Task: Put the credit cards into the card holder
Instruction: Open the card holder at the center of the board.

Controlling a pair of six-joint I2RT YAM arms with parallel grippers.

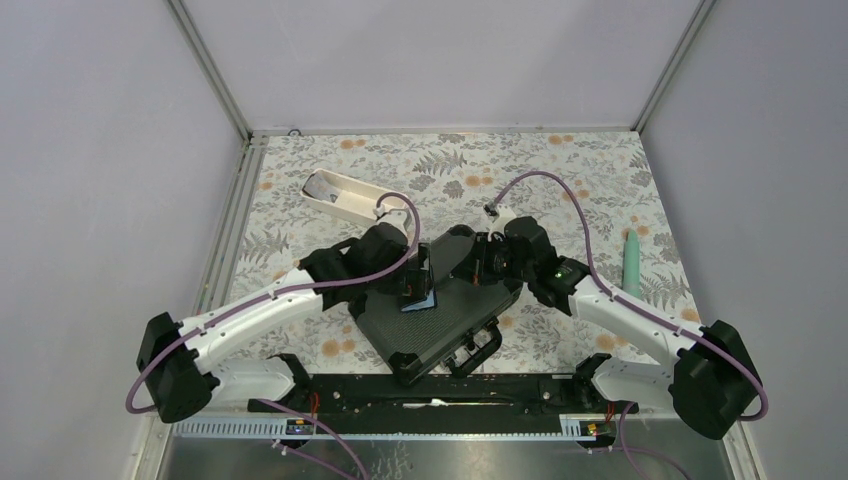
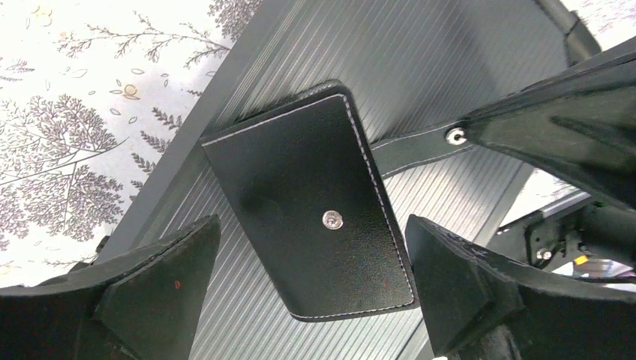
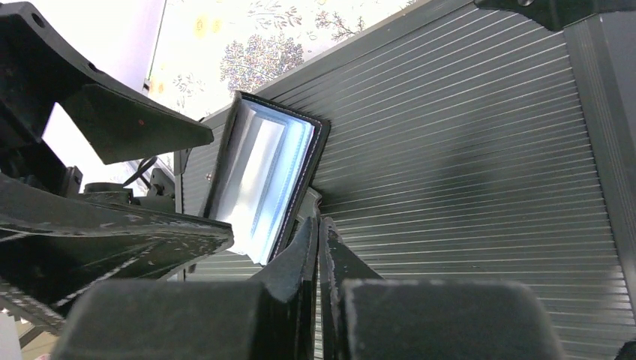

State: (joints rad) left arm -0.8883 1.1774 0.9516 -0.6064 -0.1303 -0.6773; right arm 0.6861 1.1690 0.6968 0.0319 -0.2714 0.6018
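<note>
Card holder (image 2: 315, 206): black grained leather look, low sheen, pale stitching along the edge, shiny metal snap stud (image 2: 332, 220) mid-face. Inside, in the right wrist view: pale grey-blue pockets, smooth, glossy, glaring. Hard case (image 2: 427, 60) under it: dark grey, finely ribbed, satin sheen; metal or plastic, can't tell. Left gripper (image 2: 311, 247) and right gripper (image 3: 319, 232): matt black plastic, grainy, scuffed edges. Table cover (image 1: 570, 165): floral print, matt, cloth-like. Tray (image 1: 345, 192), upper left of the top view: white smooth plastic. Arm shells (image 1: 250, 320): glossy white plastic, matt black joints. Cables (image 1: 545, 173): smooth purple sheathing. Frame rails (image 1: 212, 75): brushed metal.
</note>
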